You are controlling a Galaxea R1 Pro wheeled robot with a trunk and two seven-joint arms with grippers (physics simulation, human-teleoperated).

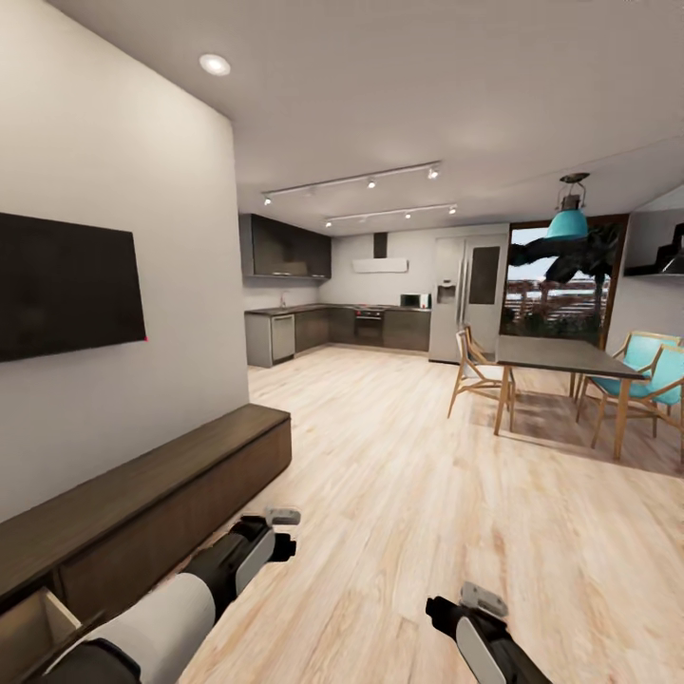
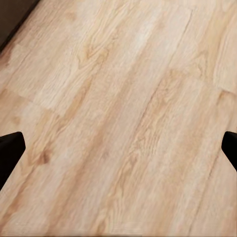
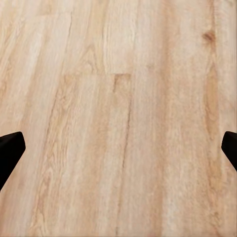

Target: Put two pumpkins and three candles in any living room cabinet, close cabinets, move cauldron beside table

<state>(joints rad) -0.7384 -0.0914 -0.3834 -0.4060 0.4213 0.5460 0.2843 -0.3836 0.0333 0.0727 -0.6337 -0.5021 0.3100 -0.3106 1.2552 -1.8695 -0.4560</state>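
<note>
Nearest to the camera, at 7 o'clock in the head view, the left arm (image 1: 180,608) reaches forward over the floor (image 1: 399,494), and the right arm (image 1: 484,636) enters at 5 o'clock. In the left wrist view the left gripper (image 2: 118,148) has its two dark fingertips (image 2: 10,148) at the two side edges of the picture, wide apart, and between them there is only light wood plank, so it is released and grasps nothing. The right gripper (image 3: 118,148) in the right wrist view stands the same way, fingertips (image 3: 10,148) far apart over bare planks, also released.

At 8 o'clock in the head view, just beside the left arm, runs the cabinet (image 1: 152,503), a long low dark brown console against the white wall (image 1: 114,171). At its nearest end, in the corner at 7 o'clock, a drawer (image 1: 33,627) stands pulled open and shows a pale inside; what lies in it I cannot tell. Above the cabinet, at 9 o'clock, hangs the black TV (image 1: 66,285).

Further away, at 3 o'clock, stands a dining table (image 1: 560,356) with wooden chairs (image 1: 475,370), some with turquoise seats, under a turquoise lamp (image 1: 568,223). Farthest, at 12 o'clock, is the kitchen (image 1: 342,323) with dark cupboards and a grey fridge (image 1: 465,294).
</note>
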